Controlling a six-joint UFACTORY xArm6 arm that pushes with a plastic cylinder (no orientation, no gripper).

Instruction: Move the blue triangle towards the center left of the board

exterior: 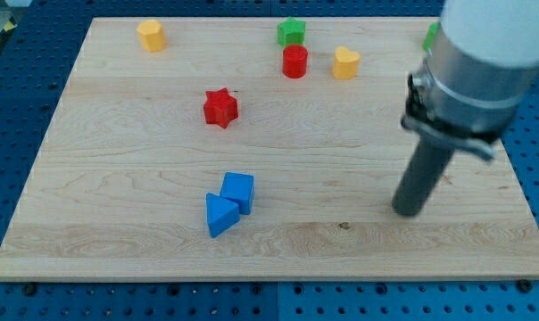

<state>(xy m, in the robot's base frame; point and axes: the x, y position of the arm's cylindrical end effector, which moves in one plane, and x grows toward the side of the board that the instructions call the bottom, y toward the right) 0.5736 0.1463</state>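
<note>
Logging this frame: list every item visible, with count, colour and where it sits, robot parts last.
board: 1, light wood, fills most of the view
blue triangle: 1, lower centre-left, touching the blue cube
blue cube: 1, just up-right of the triangle
red star: 1, upper centre-left
red cylinder: 1, top centre
green star: 1, above the red cylinder
yellow heart: 1, right of the red cylinder
yellow block: 1, top left
green block: 1, top right, mostly hidden by the arm
my tip: dark rod, right side, far from the blue blocks
</note>
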